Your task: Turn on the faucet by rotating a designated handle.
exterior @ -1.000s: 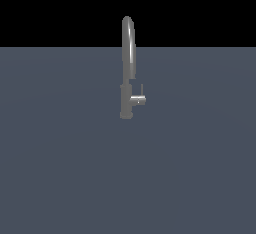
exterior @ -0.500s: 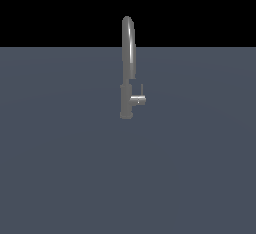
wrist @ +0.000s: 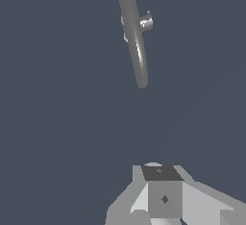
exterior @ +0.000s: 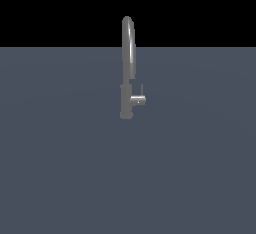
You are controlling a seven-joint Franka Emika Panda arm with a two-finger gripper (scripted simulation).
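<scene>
The faucet [exterior: 128,53] stands upright on the grey floor, a slim metal tap with a high arched spout and a thicker base. Its handle [exterior: 138,99] is a short stub with a thin pin pointing up, sticking out of the base toward the exterior view's right. No arm shows in the exterior view. In the wrist view I look down on the faucet [wrist: 134,41] and the handle [wrist: 146,23] from above. My gripper [wrist: 161,171] is well short of the spout's tip. Its fingers read as one closed block holding nothing.
A flat blue-grey floor [exterior: 60,168] stretches around the faucet on all sides, under a black background. Nothing else stands on it.
</scene>
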